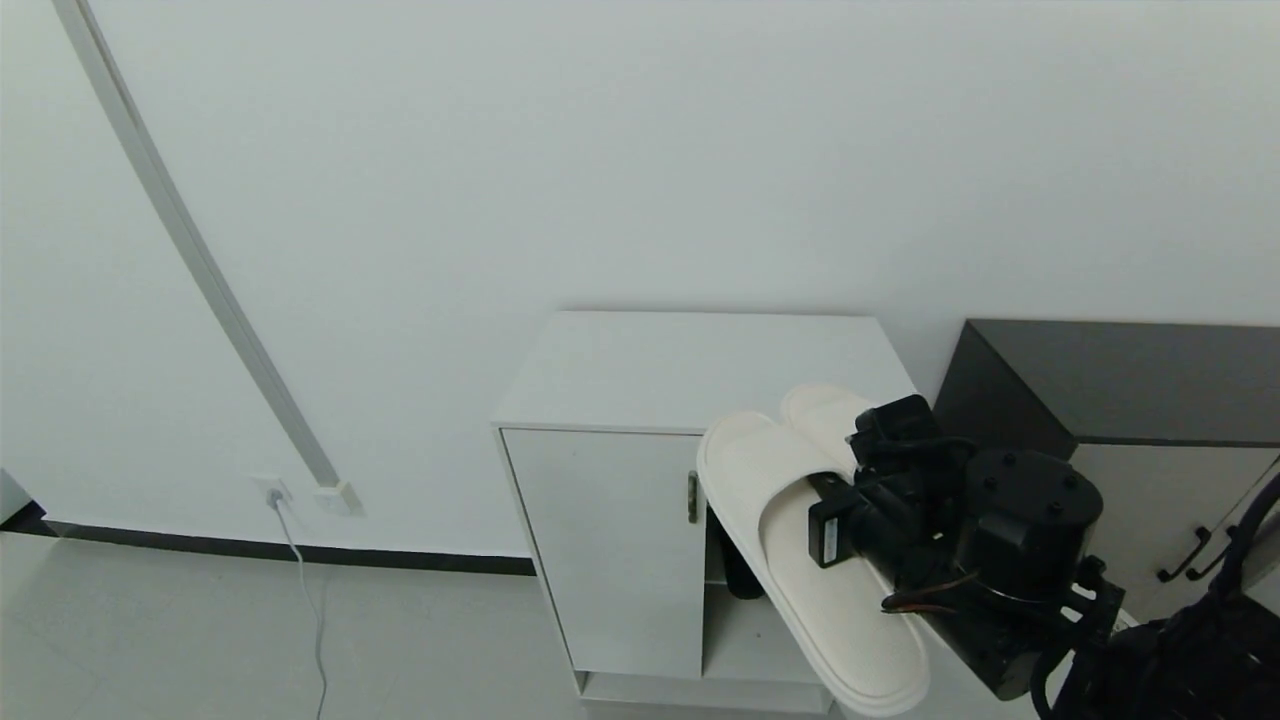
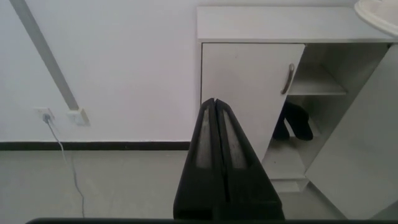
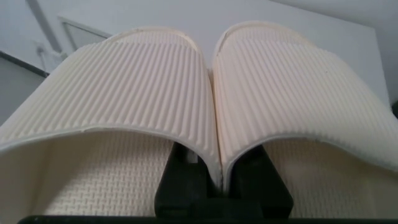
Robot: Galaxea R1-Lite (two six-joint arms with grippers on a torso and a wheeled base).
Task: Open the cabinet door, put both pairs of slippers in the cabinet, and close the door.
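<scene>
Your R gripper [image 1: 832, 505] is clamped on the white slippers [image 1: 800, 580]. The pair's side by side, long axis slanting across the cabinet [image 1: 690, 370] front. Open compartment's right behind them, so R arm's nearer imo. L gripper [image 2: 215, 111] is pinched closed, empty.

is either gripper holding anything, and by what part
The right gripper clamps the pair of white slippers by their touching inner edges under the uppers. The left gripper holds nothing.
</scene>
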